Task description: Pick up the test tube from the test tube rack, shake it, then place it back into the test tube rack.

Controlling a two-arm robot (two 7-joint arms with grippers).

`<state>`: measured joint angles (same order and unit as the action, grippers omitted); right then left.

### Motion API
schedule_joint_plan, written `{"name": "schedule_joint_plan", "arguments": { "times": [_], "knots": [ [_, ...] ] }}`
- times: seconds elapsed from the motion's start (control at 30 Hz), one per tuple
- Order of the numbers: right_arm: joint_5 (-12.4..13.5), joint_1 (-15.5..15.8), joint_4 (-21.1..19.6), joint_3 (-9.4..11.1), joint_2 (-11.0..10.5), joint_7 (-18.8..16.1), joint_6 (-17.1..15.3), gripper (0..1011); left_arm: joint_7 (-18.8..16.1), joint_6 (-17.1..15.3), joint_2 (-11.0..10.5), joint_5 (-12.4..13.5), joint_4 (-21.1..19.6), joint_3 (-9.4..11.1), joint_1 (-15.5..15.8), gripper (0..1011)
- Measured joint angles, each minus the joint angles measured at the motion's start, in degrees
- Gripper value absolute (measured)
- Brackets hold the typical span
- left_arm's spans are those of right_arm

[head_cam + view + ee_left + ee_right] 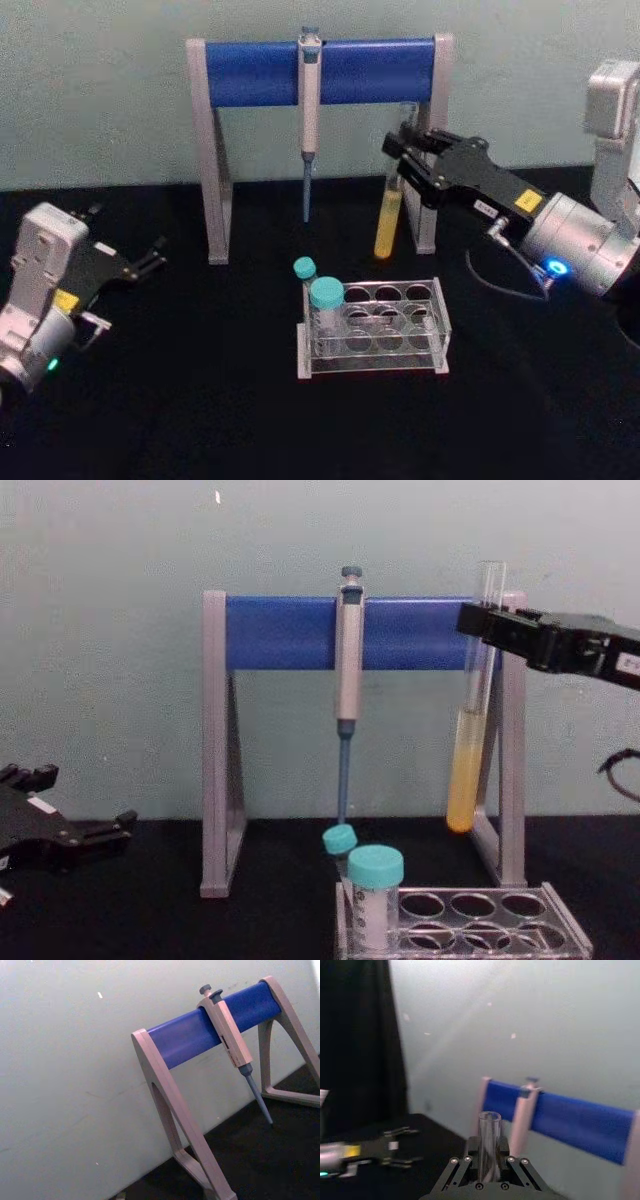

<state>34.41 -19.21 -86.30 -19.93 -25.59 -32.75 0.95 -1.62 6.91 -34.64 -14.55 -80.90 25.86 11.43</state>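
My left gripper [128, 235] sits low at the left of the table [200, 400], fingers spread and empty, with bare black surface between it and the pipette stand [250, 72]. The pipette [310, 115] hangs mid-bar. In front, the test tube rack [372, 366] carries two teal-capped vials [326, 297] at its left end. My right gripper [403, 165] clamps the test tube [388, 225] near its top, upright in the air, close by the stand's right leg, up behind the rack.

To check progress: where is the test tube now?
In the head view, the right tool holds the test tube above and behind the test tube rack, by the right post of the pipette stand.
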Motion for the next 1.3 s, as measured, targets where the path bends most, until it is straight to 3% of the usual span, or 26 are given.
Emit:
{"name": "schedule_joint_plan", "arguments": {
  "times": [0.13, 0.3, 0.43, 0.6, 0.73, 0.87, 1.0, 1.13, 1.3],
  "knots": [
    [5.32, -0.36, 0.19, -0.02, -2.30, -5.37, -4.13, 232, 0.00, 0.00, 0.00, 0.00, 0.00, 0.00, 0.00, 1002],
    [7.19, -0.09, -0.36, -0.09, -5.49, -7.49, -6.86, 232, 0.00, 0.00, 0.00, 0.00, 0.00, 0.00, 0.00, 1001],
    [6.16, 0.77, -1.71, 0.10, -7.97, -5.91, -6.80, 232, 0.00, 0.00, 0.00, 0.00, 0.00, 0.00, 0.00, 1002],
    [0.97, 1.39, -3.04, -0.07, -9.40, 0.08, -3.67, 232, 0.00, 0.00, 0.00, 0.00, 0.00, 0.00, 0.00, 1001],
    [-4.95, 1.40, -3.32, -0.44, -8.25, 5.76, -0.90, 232, 0.00, 0.00, 0.00, 0.00, 0.00, 0.00, 0.00, 1001],
    [-7.12, 1.05, -2.35, -0.44, -5.96, 8.12, 0.84, 232, 0.00, 0.00, 0.00, 0.00, 0.00, 0.00, 0.00, 1002],
    [-6.64, 0.65, -1.28, 0.05, -4.01, 8.11, 1.61, 230, 0.00, 0.00, 0.00, 0.00, 0.00, 0.00, 0.00, 1001],
    [-3.85, 0.16, 0.14, 0.84, -1.49, 5.76, 2.11, 232, 0.00, 0.00, 0.00, 0.00, 0.00, 0.00, 0.00, 1001],
    [-2.13, -0.01, 0.50, 1.02, -0.76, 4.03, 2.12, 232, 0.00, 0.00, 0.00, 0.00, 0.00, 0.00, 0.00, 1001]
  ]
}}
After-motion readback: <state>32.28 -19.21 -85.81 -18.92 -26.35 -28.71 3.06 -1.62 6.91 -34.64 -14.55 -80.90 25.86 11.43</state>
